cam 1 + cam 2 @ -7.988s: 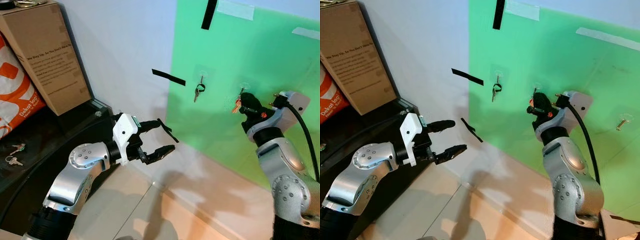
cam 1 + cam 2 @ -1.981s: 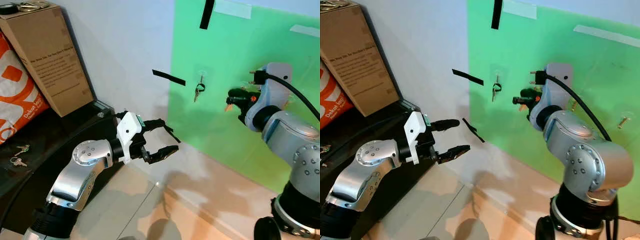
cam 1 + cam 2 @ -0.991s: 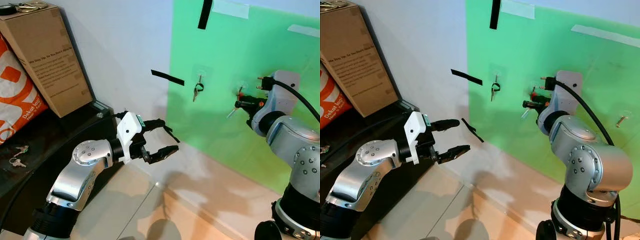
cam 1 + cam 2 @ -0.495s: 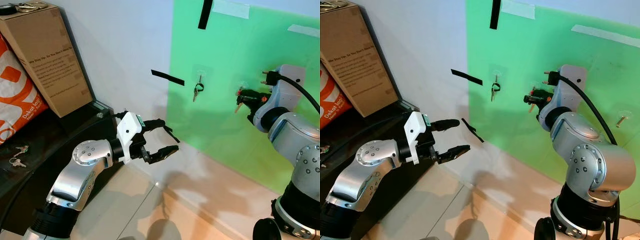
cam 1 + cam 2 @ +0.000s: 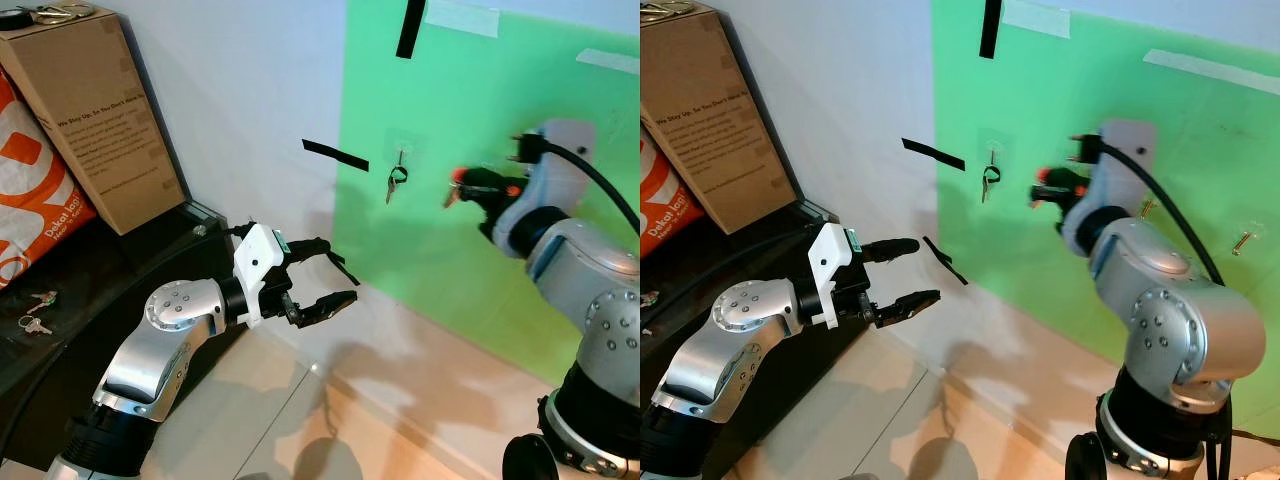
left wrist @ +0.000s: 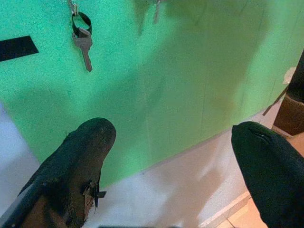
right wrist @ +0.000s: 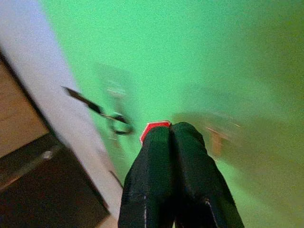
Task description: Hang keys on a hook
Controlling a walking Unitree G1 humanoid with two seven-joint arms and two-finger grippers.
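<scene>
My right gripper (image 5: pixel 462 185) is raised in front of the green board (image 5: pixel 450 90), shut on a key with a red head (image 7: pixel 153 126). It sits just right of a silver key with a black ring (image 5: pixel 396 181) that hangs from a clear hook. The right wrist view is blurred by motion. Two more small hooks (image 5: pixel 1148 208) are on the board to the right of my right arm. My left gripper (image 5: pixel 322 273) is held open and empty, lower and to the left, near the white wall. In the left wrist view the hanging key (image 6: pixel 83 39) is beyond its spread fingers (image 6: pixel 80 156).
A cardboard box (image 5: pixel 95 105) and an orange bag (image 5: pixel 30 190) stand on a dark shelf (image 5: pixel 120 260) at the left, with loose keys (image 5: pixel 32 310) lying on it. Black tape strips (image 5: pixel 335 155) are stuck on the wall and board. Tiled floor lies below.
My right gripper has swung left along the board with the red key, away from the second hook and closer to the hanging key. The left arm has stayed still.
</scene>
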